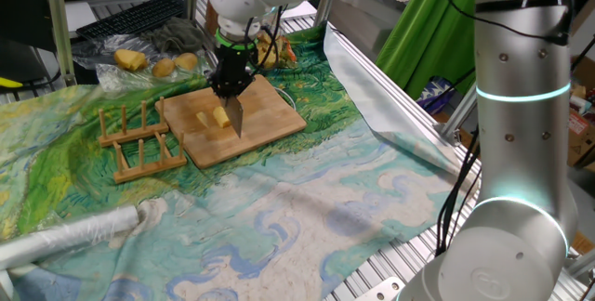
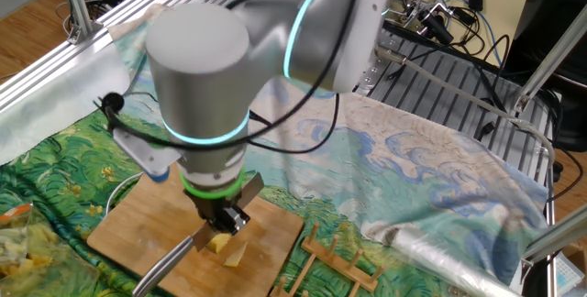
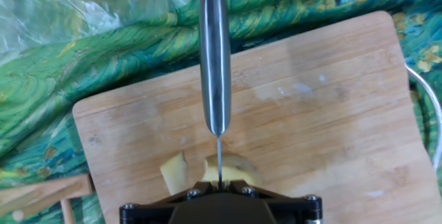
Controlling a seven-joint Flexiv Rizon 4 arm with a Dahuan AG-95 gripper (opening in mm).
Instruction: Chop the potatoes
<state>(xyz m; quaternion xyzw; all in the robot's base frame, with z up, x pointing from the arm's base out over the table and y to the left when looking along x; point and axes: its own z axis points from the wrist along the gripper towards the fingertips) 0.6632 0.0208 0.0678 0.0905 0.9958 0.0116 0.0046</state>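
In one fixed view, the tool (image 1: 230,85) is clenching a knife (image 1: 236,115), blade pointing down over the wooden board (image 1: 270,120), which is sitting toward the counter's far edge on a painted cloth (image 1: 279,208). The potatoes (image 1: 216,118) are lying near the board's middle, beside the blade.

In the other fixed view, the arm is hiding part of the board (image 2: 138,224); pale potatoes (image 2: 223,245) are showing just under the tool (image 2: 223,219).

In the hand view, the knife (image 3: 215,51) is standing edge-on above the potatoes (image 3: 228,169), two chunks lying close together near the board's (image 3: 331,113) middle. They are looking firm, light, wet and likely to skid, so pressing straight down through the middle seems best.
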